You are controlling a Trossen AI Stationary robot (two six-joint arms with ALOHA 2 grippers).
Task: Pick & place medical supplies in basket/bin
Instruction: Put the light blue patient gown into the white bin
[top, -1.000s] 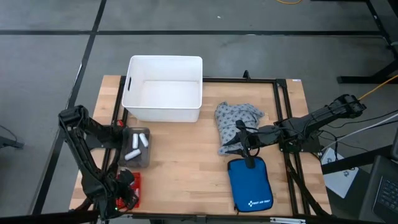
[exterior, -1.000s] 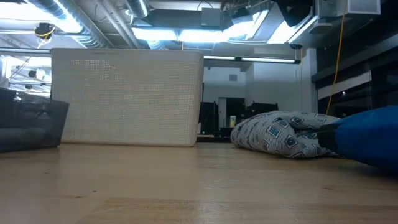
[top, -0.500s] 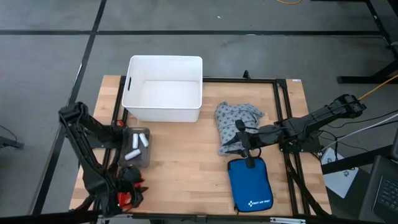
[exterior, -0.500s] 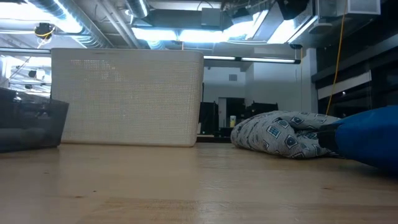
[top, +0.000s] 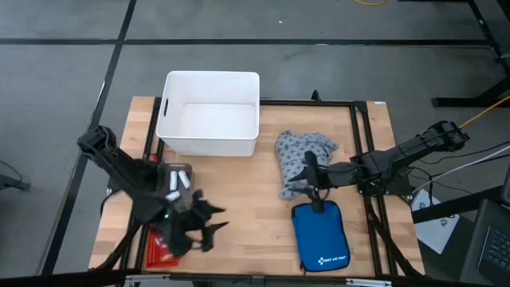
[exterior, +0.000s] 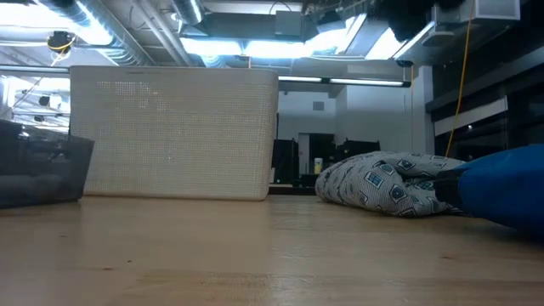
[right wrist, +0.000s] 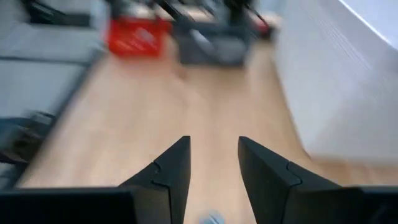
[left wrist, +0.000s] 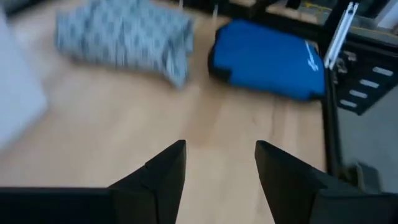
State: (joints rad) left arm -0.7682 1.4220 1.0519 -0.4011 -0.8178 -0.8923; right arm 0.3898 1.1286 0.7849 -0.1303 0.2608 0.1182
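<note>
Three white rolls [top: 177, 186] in grey bin [top: 172, 195]; both arms' fingers spread, empty.

grey floor [top: 319, 32], bright ceiling lights [exterior: 212, 47]

A robotics lab or workshop. Exposed silver ceiling ducts [exterior: 102, 25] and fluorescent strip lights [exterior: 229, 44] hang overhead. The light wooden table [top: 247, 207] stands on grey concrete floor [top: 239, 32].

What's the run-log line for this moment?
left end effector: open, empty, over bare table beside red basket | right end effector: open, at grey-blue garment | rolls: in dark bin
</note>
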